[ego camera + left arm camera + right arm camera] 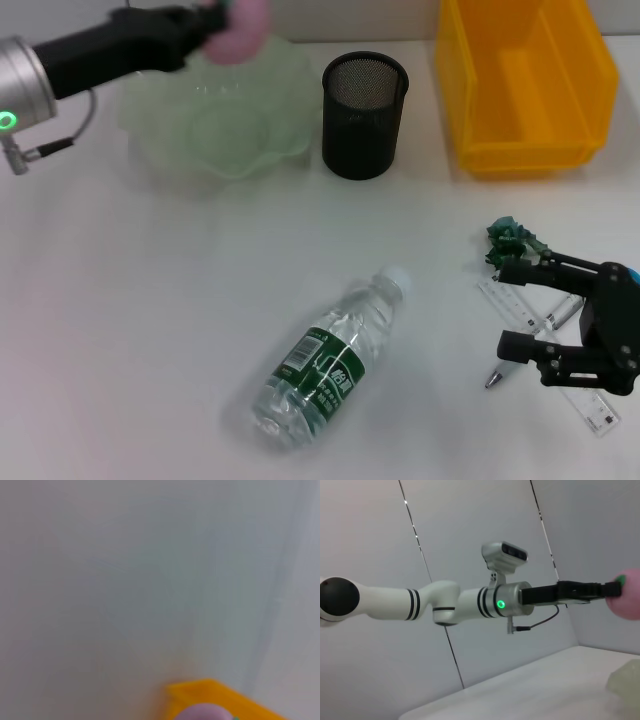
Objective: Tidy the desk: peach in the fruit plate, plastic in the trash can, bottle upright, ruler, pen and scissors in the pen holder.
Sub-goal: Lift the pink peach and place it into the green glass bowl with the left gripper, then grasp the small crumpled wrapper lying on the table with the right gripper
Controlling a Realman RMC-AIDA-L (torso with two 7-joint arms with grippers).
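My left gripper (220, 20) is shut on the pink peach (243, 30) and holds it above the far edge of the pale green fruit plate (215, 125). The right wrist view shows the same grip on the peach (626, 600). The clear bottle (335, 355) with a green label lies on its side at the middle front. My right gripper (516, 310) is open, high over the clear ruler (500, 298) and the pen (497, 377) at the right. The crumpled green plastic (510, 240) lies just beyond it. The black mesh pen holder (365, 115) stands empty. I see no scissors.
A yellow bin (525, 85) stands at the back right, beside the pen holder. Its edge shows in the left wrist view (225, 697) behind the peach (202, 712). The fruit plate's rim shows in the right wrist view (625, 677).
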